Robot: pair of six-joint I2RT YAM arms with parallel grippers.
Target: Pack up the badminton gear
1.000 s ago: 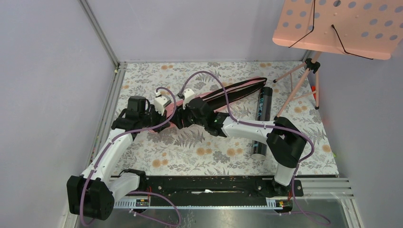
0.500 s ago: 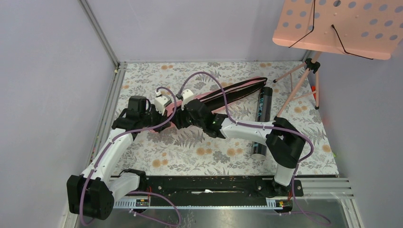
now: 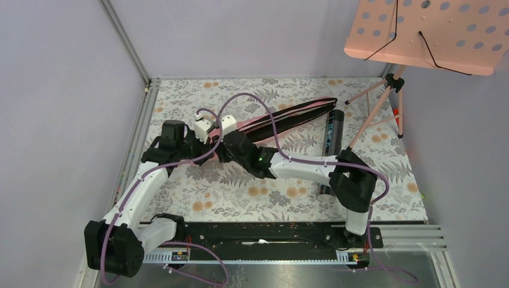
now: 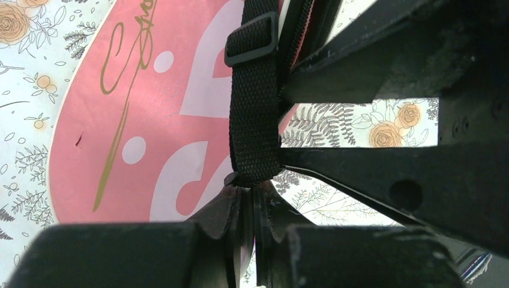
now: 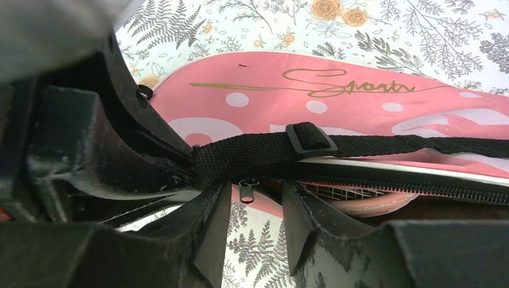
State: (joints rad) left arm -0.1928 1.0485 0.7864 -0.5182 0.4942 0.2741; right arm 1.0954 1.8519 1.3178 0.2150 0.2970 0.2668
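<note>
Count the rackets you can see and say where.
1. A pink racket frame with strings shows through the open zip, inside the pink cover. Others may be hidden deeper inside.

Bright even light, blurred near foreground.

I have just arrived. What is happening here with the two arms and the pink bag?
Both arms work at the wide end of the pink cover on the table. The left gripper is shut on its black strap. The right gripper is open, the zipper pull between its fingers. The cover is unzipped there, and a racket shows inside. The black tube lies beside the cover.
</note>
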